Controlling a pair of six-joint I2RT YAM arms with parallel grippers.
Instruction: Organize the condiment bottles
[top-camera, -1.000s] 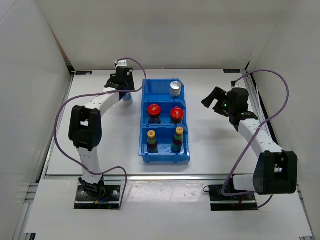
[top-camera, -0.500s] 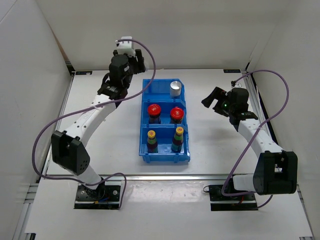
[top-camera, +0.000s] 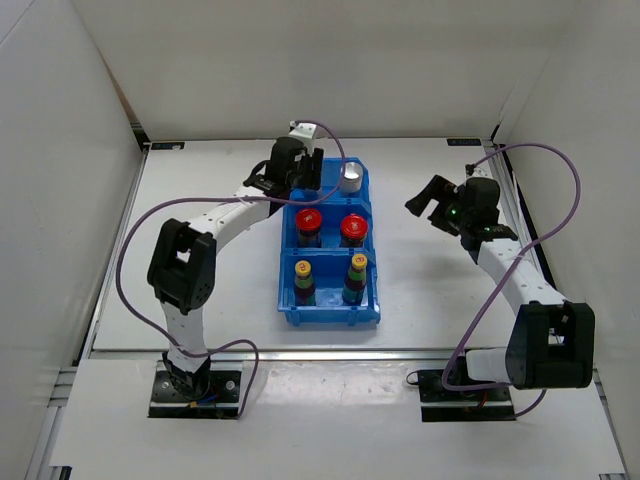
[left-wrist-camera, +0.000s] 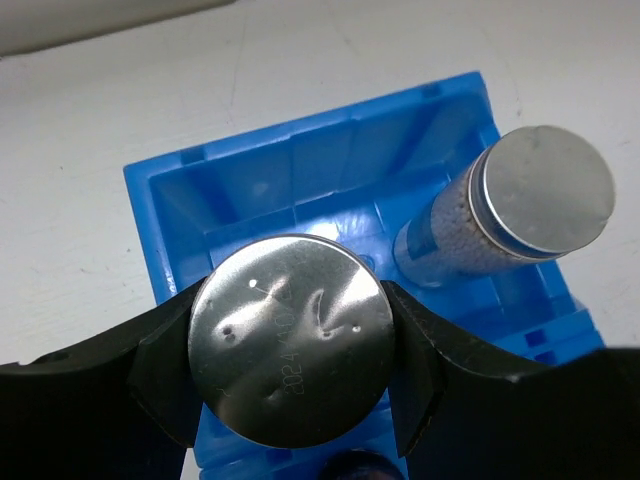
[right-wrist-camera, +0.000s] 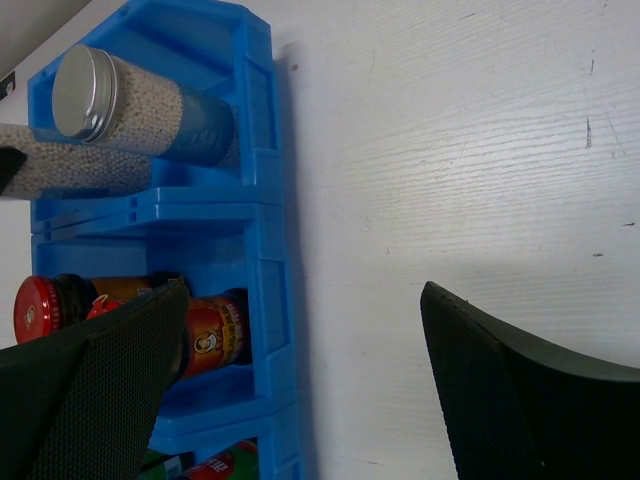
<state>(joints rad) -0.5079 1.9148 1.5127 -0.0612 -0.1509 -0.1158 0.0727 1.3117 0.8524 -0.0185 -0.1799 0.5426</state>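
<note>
My left gripper (top-camera: 296, 172) is shut on a silver-capped bottle (left-wrist-camera: 290, 340) and holds it above the far compartment of the blue bin (top-camera: 288, 300), on that compartment's left side. The second silver-capped bottle (top-camera: 350, 177) stands in the same compartment on the right, and shows in the left wrist view (left-wrist-camera: 540, 190) and the right wrist view (right-wrist-camera: 140, 105). Two red-capped bottles (top-camera: 308, 218) (top-camera: 352, 226) stand in the middle compartment. Two yellow-capped bottles (top-camera: 302, 270) (top-camera: 358, 264) stand in the near one. My right gripper (top-camera: 426, 200) is open and empty, right of the bin.
The bin's right wall (right-wrist-camera: 270, 250) lies just left of my open right gripper (right-wrist-camera: 300, 370) over bare white table. White walls enclose the table on three sides. Purple cables loop off both arms.
My left arm lifted the silver-capped bottle from the table left of the bin and swung it right, over the bin's far compartment. The right arm has not moved.
</note>
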